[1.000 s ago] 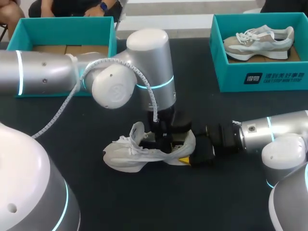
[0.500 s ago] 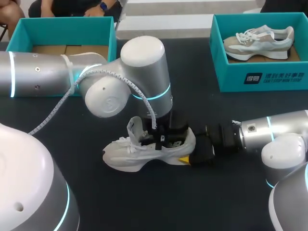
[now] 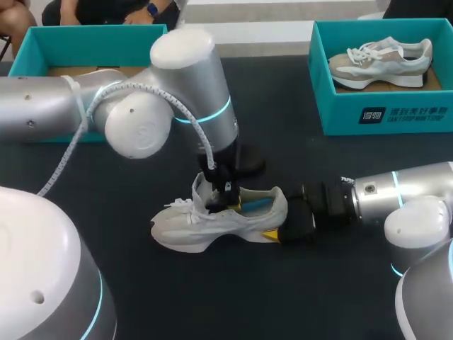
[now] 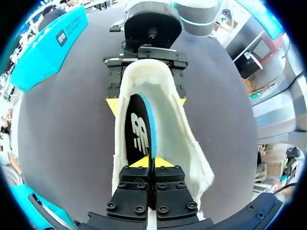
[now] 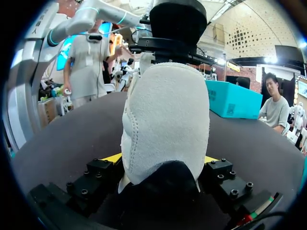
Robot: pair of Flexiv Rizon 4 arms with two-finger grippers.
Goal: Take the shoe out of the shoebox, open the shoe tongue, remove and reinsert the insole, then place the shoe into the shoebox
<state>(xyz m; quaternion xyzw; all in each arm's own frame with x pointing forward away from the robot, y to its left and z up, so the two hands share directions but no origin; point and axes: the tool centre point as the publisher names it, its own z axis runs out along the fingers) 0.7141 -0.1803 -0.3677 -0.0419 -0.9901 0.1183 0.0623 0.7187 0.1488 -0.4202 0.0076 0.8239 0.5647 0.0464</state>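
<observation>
Centrally, the white shoe (image 3: 212, 228) lies sole-down on the table (image 3: 318, 297), its heel clamped between the fingers of the right gripper (image 5: 161, 159). Directly over its opening, the left gripper (image 4: 146, 162) pinches the dark insole (image 4: 138, 132), which stands on edge inside. The insole looks thin, light and floppy, best held at its heel end. Behind the left gripper, one shoebox (image 3: 92, 32) holds brown card (image 3: 78, 71); well beyond the right gripper, the other shoebox (image 3: 386, 117) holds a second shoe (image 3: 382, 60)
</observation>
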